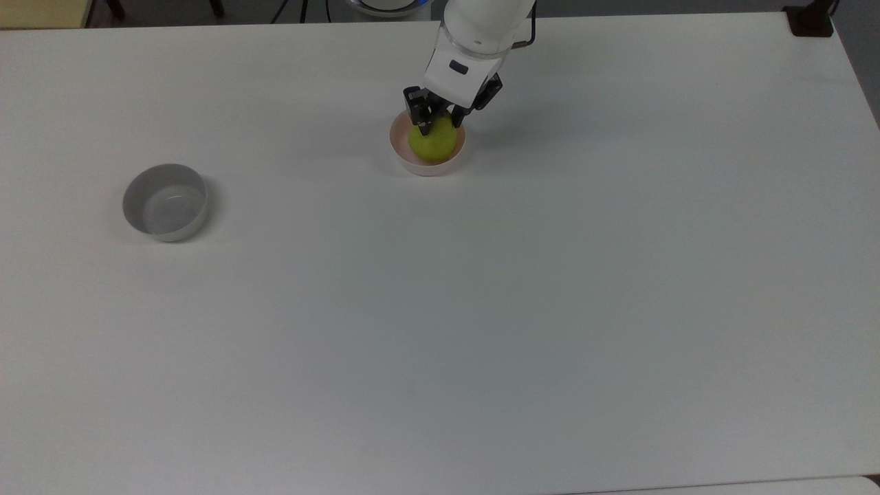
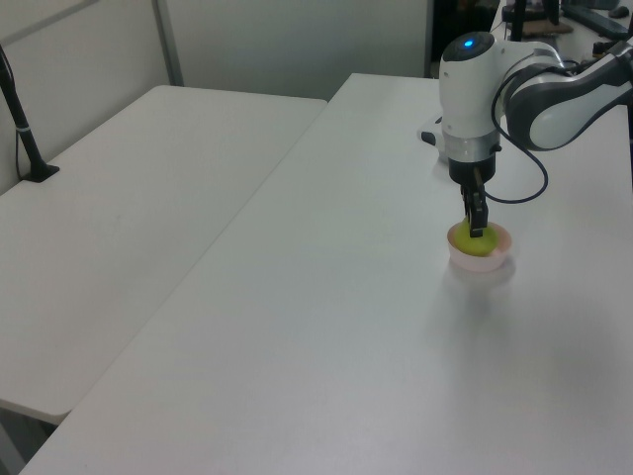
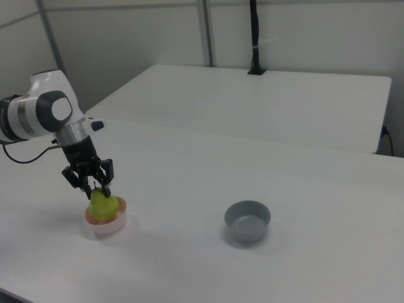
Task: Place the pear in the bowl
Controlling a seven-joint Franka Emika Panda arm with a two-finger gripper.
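Observation:
The yellow-green pear (image 1: 433,143) sits low inside the pale pink bowl (image 1: 427,168) at the far middle of the table in the top view. My gripper (image 1: 440,122) comes down from above, its black fingers on either side of the pear's upper part, shut on it. In the left view the pear (image 2: 475,243) rests within the bowl (image 2: 481,263) under the gripper (image 2: 476,224). In the right view the gripper (image 3: 95,187) grips the top of the pear (image 3: 101,206), whose lower half shows inside the bowl (image 3: 107,229).
A grey-white bowl (image 1: 165,201) stands alone toward the top view's left, also seen as the grey bowl (image 3: 247,221). A second table adjoins, with a black post (image 2: 25,129) clamped on it. A cable hangs from the arm.

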